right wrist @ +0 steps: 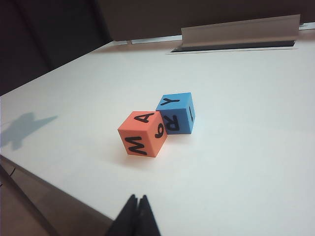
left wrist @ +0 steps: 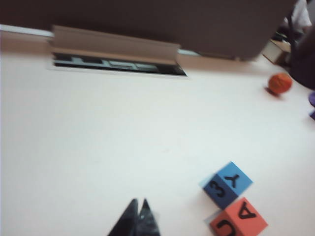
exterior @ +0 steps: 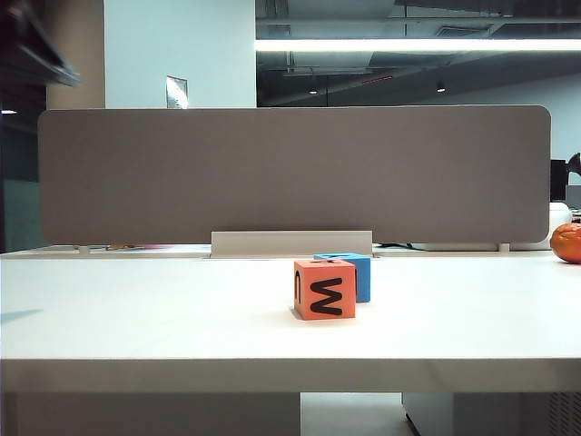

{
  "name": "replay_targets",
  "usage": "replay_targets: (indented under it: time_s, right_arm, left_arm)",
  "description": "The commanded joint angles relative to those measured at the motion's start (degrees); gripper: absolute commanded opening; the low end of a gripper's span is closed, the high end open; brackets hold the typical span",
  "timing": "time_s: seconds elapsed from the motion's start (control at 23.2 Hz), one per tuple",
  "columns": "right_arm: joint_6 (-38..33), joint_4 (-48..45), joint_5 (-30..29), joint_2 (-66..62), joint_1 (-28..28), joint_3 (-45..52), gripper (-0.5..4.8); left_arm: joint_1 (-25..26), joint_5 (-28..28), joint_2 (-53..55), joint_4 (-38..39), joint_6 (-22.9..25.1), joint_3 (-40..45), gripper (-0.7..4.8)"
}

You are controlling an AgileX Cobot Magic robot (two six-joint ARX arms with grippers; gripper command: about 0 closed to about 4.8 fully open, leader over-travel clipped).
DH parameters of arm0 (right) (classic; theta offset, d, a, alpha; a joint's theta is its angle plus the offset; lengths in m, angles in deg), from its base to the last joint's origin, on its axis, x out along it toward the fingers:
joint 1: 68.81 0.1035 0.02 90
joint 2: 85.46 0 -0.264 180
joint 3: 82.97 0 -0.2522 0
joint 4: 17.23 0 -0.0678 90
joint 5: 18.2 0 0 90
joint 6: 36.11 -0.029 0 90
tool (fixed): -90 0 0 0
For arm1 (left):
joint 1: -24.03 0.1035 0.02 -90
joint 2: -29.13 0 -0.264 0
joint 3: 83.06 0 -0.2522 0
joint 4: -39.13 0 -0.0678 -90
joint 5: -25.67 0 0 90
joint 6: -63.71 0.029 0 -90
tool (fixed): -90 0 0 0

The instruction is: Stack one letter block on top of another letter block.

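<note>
Sitting near the middle of the white table (exterior: 136, 318), slightly right of centre, the orange letter block (exterior: 324, 289) is in front with the blue letter block (exterior: 359, 274) just behind and to its right; from the wrist views they are touching or nearly so at a corner, both flat on the table, nothing stacked yet.

Left gripper (left wrist: 138, 214) is hanging above the table left of the blocks, fingers pinched fully together, holding nothing. Right gripper (right wrist: 137, 212) is hovering over the near table edge, pointed at the blocks, fingers also closed and empty. Only the left arm is showing in the exterior view.

Judging the step: approach to the orange block is just starting. To do it well, the working gripper needs opening wider than the cube before descending, squaring to two free faces, avoiding the corner beside the blue block so it isn't nudged. Then lifting clear above the blue block's top before placing.

An orange ball (exterior: 568, 242) is sitting far right, well apart.
</note>
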Motion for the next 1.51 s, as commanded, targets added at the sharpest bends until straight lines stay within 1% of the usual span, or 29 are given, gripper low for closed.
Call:
replay_targets:
  time_s: [0.04, 0.26, 0.39, 0.47, 0.56, 0.6, 0.65, 0.69, 0.73, 0.77, 0.86, 0.9, 0.95, 0.99, 1.03, 1.08, 1.12, 1.16, 1.29, 1.33, 1.38, 1.42, 1.46, 1.51]
  right_arm:
    - [0.02, -0.57, 0.24, 0.11, -0.02, 0.33, -0.08]
    - [0.02, -0.57, 0.20, 0.11, -0.02, 0.33, -0.08]
    - [0.02, -0.57, 0.22, 0.11, -0.02, 0.33, -0.08]
    - [0.02, -0.55, 0.22, 0.11, -0.02, 0.35, -0.08]
    - [0.04, -0.57, 0.22, 0.11, -0.02, 0.35, -0.08]
    - [0.04, -0.55, 0.22, 0.11, -0.02, 0.33, -0.08]
    - [0.04, -0.55, 0.24, 0.11, -0.02, 0.35, -0.08]
    - [0.04, -0.55, 0.24, 0.11, -0.02, 0.33, -0.08]
    - [0.04, -0.55, 0.24, 0.11, -0.02, 0.35, -0.08]
    - [0.09, -0.55, 0.22, 0.11, -0.02, 0.35, -0.08]
    - [0.09, -0.52, 0.24, 0.11, -0.02, 0.35, -0.08]
    - [0.26, -0.52, 0.24, 0.11, -0.02, 0.35, -0.08]
    - [0.26, -0.52, 0.33, 0.11, -0.02, 0.35, -0.08]
    - [0.24, -0.52, 0.87, 0.11, -0.02, 0.35, -0.08]
    - [0.24, -0.52, 1.20, 0.11, -0.02, 0.33, -0.08]
    - [0.24, -0.52, 1.33, 0.11, -0.02, 0.35, -0.08]
    - [0.24, -0.52, 1.33, 0.11, -0.02, 0.35, -0.08]
    - [0.24, -0.52, 1.36, 0.11, -0.02, 0.35, -0.08]
    - [0.24, -0.35, 1.36, 0.11, -0.02, 0.35, -0.08]
    - [0.24, 0.17, 1.36, 0.11, -0.02, 0.35, -0.08]
    - [0.24, 0.50, 1.33, 0.11, -0.02, 0.35, -0.08]
    - [0.24, 1.18, 1.33, 0.11, -0.02, 0.33, -0.08]
    - [0.24, 1.05, 1.31, 0.09, -0.02, 0.33, -0.08]
    - [0.24, 1.09, 1.33, 0.09, -0.02, 0.33, -0.08]
  left_arm:
    - [-2.91, -0.20, 5.03, -3.17, 0.24, -1.84, -0.06]
    - [-7.56, -0.20, 13.46, -8.52, 0.55, -2.89, -0.06]
    - [-11.63, -0.20, 20.57, -9.49, 6.29, -4.87, -0.06]
    - [-13.64, -0.22, 24.57, -9.42, 7.72, -6.78, -0.05]
    - [-15.58, -0.35, 28.13, -9.14, 7.76, -9.09, -0.03]
    - [-16.22, -0.42, 29.44, -8.61, 7.78, -10.21, 0.14]
    - [-17.27, -0.46, 31.87, -7.30, 7.96, -12.61, 1.03]
    - [-17.75, -0.68, 32.87, -6.58, 8.59, -13.73, 1.52]
    - [-18.73, -1.09, 34.99, -4.70, 11.06, -16.24, 2.27]
    - [-19.69, -1.53, 36.54, -2.54, 14.05, -18.32, 2.47]
    - [-20.70, -1.51, 38.05, 0.72, 17.49, -20.76, 2.47]
    - [-21.51, -1.86, 39.65, 3.69, 19.76, -23.30, 2.48]
    - [-21.84, -2.23, 40.30, 4.70, 20.20, -24.30, 2.54]
    - [-22.40, -3.45, 41.53, 6.08, 20.90, -25.99, 3.17]
    - [-22.58, -4.31, 42.05, 6.23, 20.92, -26.49, 3.61]
    - [-22.77, -5.81, 42.58, 6.23, 22.34, -26.67, 4.27]
    - [-23.08, -6.45, 42.84, 6.27, 23.39, -26.67, 4.48]
    - [-23.54, -6.78, 43.25, 7.15, 25.75, -26.67, 4.78]
    - [-24.96, -6.80, 44.22, 8.76, 31.08, -26.67, 4.79]
    - [-25.86, -6.19, 44.81, 8.79, 33.59, -26.67, 4.79]
    - [-26.56, -5.42, 45.16, 8.79, 34.93, -26.67, 4.79]
    - [-27.30, -3.15, 45.88, 8.46, 36.17, -26.67, 4.79]
    - [-28.06, -0.46, 46.80, 8.07, 36.50, -26.67, 4.79]
    - [-28.20, 0.87, 47.93, 7.23, 36.48, -26.67, 4.79]
